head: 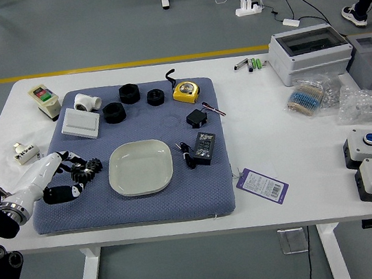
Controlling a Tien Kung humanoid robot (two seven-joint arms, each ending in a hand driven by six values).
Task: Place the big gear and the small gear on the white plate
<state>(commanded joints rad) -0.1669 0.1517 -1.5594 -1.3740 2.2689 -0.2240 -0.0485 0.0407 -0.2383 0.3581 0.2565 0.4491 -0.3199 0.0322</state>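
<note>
Gently, with left black fingers (62,194) wrapped around big black toothed gear (80,175), lift clear of small black toothed gear (95,165) before moving over round-cornered white plate (141,167).

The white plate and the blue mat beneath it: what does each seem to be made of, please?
The white plate looks like smooth plastic or glazed ceramic, evenly pale with a rounded rim; the blue mat looks like matte textile, judging by its fine all-over texture.

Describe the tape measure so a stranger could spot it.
On the white table lies a blue mat. Near the mat's far right corner sits the tape measure. It's yellow with a black strap, unlike the plain black rolls to its left.
</note>
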